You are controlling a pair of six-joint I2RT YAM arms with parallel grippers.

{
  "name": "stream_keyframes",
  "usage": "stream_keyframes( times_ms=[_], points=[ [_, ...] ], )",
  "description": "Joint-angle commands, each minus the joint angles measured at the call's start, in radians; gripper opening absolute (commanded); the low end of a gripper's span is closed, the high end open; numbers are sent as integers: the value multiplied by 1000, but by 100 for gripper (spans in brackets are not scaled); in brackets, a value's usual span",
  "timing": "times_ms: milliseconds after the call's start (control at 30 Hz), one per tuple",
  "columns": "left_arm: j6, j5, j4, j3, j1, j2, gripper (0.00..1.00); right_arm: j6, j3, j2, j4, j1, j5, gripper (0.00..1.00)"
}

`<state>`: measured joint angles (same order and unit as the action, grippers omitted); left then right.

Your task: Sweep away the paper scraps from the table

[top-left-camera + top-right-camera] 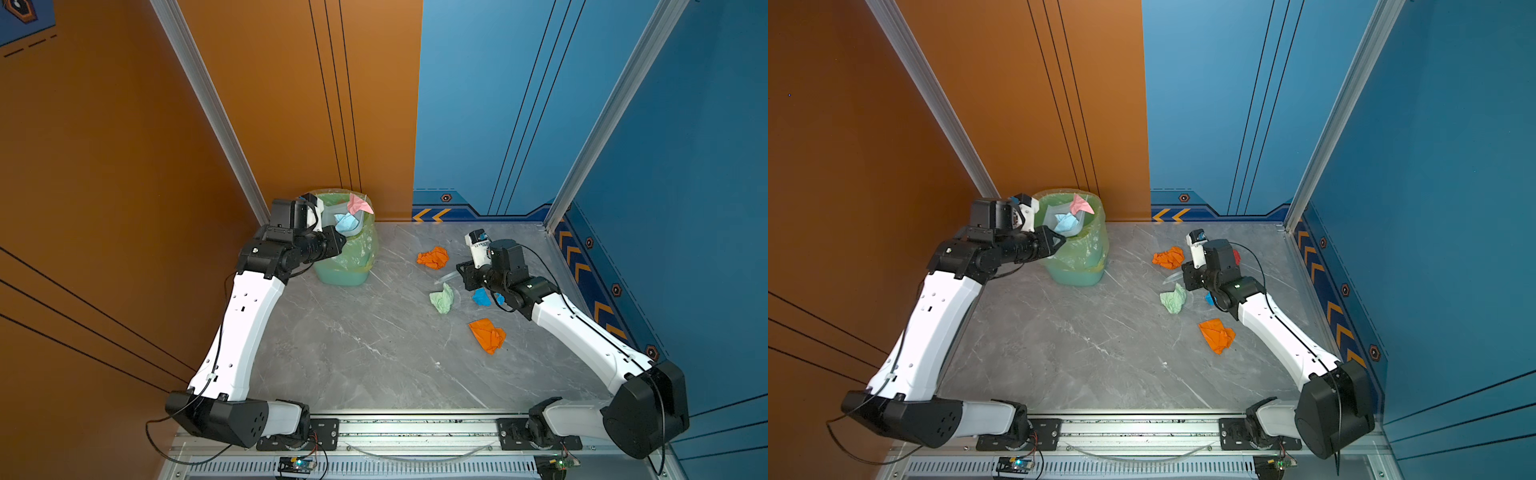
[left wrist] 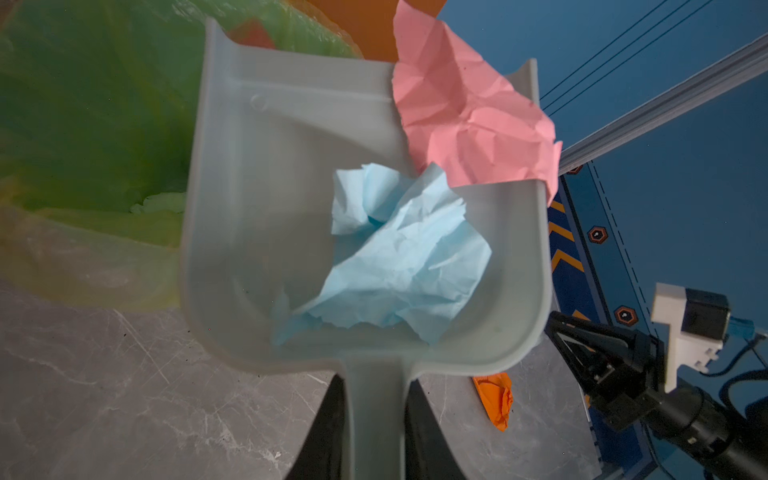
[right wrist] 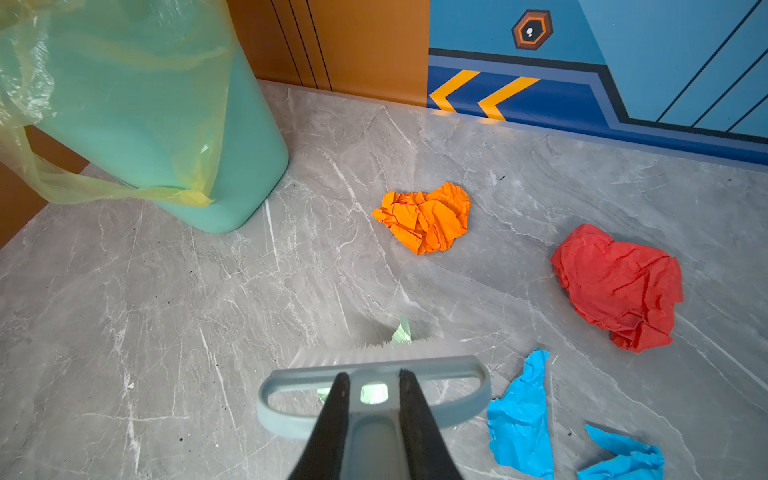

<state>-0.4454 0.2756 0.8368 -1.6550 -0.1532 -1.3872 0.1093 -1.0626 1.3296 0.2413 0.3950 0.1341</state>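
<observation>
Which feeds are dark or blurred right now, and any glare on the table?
Left wrist view: a little dim, dustpan and light-blue scrap clear. Right wrist view: bright, orange scrap crisp, only the brush bristles soft. Both top views: sharp, no glare on the table, just a bright metal rail along its near edge.

Six crumpled paper wads lie on the right half of my grey marble-patterned surface (image 1: 353, 353): an orange wad (image 1: 433, 257) farthest back, a red wad (image 3: 619, 286) near it, a pale green wad (image 1: 442, 298) near two torn bright blue scraps (image 1: 482, 297), a second orange wad (image 1: 487, 334) nearest me. A pink wad (image 2: 469, 120) and a light blue wad (image 2: 399, 257) sit off the surface, in a grey plastic dustpan (image 2: 249, 187).
</observation>
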Motion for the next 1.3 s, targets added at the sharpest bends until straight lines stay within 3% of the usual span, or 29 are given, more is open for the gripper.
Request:
stream_keyframes(
  times_ms=[0,300,867,1100,1267],
  points=[
    [-50,111,8,-53,33,-34,0,9,9,16,-35,-9,15,0],
    [-192,374,-152,-34,123,-124,0,15,-23,84,-54,-27,56,0],
    [-557,564,-557,148,168,-112,0,9,-77,164,-53,-42,134,0],
    [-748,624,-812,247,185,-101,0,5,-69,168,-54,-44,142,0],
    [-777,636,-856,247,193,-104,0,6,-63,160,-53,-44,135,0]
  ],
)
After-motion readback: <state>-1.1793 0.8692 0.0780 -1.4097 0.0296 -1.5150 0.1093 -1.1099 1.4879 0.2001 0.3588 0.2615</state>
